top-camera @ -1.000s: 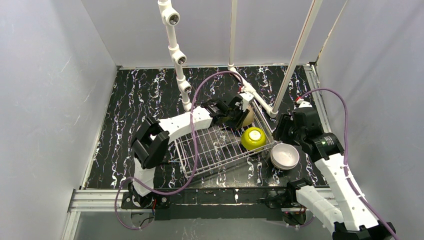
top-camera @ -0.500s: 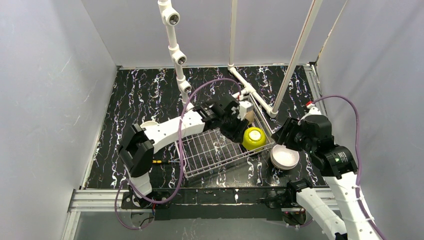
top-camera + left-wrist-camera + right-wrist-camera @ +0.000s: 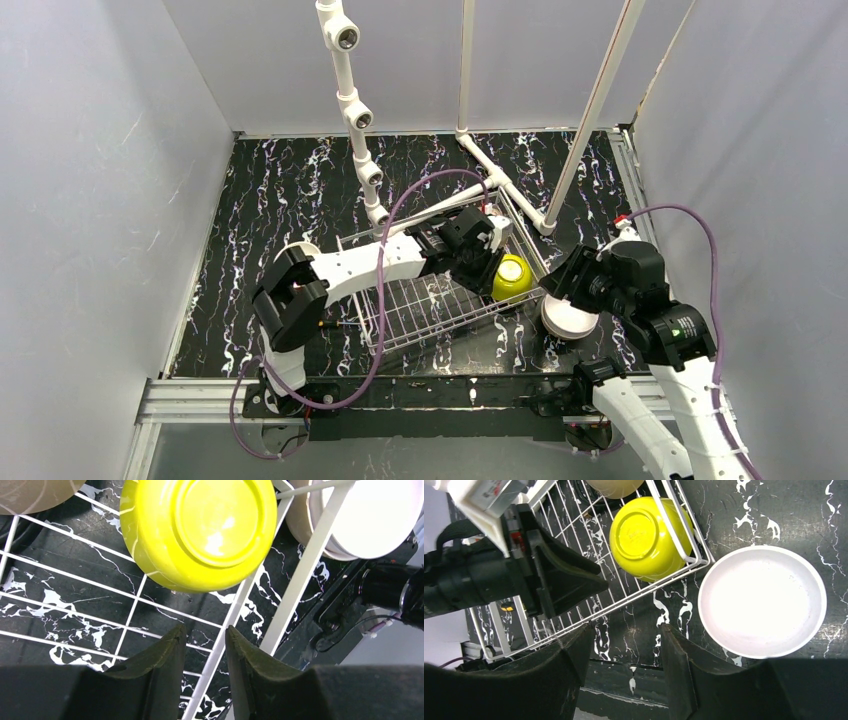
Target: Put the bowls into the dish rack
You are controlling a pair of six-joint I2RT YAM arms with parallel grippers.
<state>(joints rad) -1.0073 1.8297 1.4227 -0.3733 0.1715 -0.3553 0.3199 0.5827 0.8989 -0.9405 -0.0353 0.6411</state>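
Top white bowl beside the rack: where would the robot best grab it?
By the rim, from above, one finger inside, one outside. The top white bowl sits mouth-up, and its side away from the dish rack is free; the right gripper is open nearby.

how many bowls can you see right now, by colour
yellow-green bowl: 1
tan bowl: 1
white bowl: 2
total: 4
A pale rim behind the left arm is too hidden to count.
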